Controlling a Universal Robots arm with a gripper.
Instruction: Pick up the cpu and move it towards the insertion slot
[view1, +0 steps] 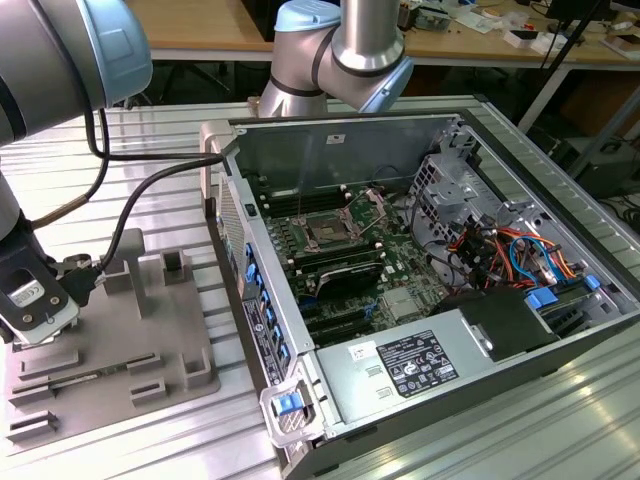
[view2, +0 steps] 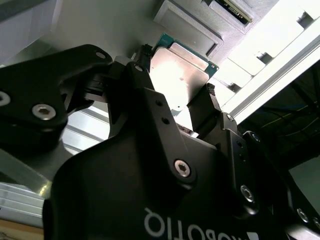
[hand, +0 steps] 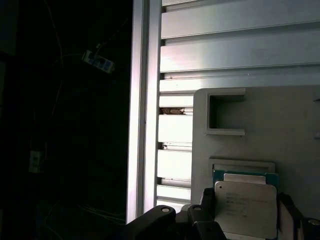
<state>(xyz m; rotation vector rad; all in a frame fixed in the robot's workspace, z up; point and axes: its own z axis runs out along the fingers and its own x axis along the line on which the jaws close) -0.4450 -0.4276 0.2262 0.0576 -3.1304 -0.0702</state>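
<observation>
Gripping the cpu, my end effector has its dark fingers pressed against two opposite edges of the chip, whose silvery metal top faces the camera in both wrist views. In the second wrist view the chip looks lifted just clear of the grey fixture plate, with a recessed square pocket of that plate showing beyond it. In the exterior view I hang over the plate at the exterior view's left, and the plate lies on the slatted metal tabletop just beside the open computer case. The insertion slot sits on the green motherboard inside that case, well apart from the chip, towards the exterior view's right.
</observation>
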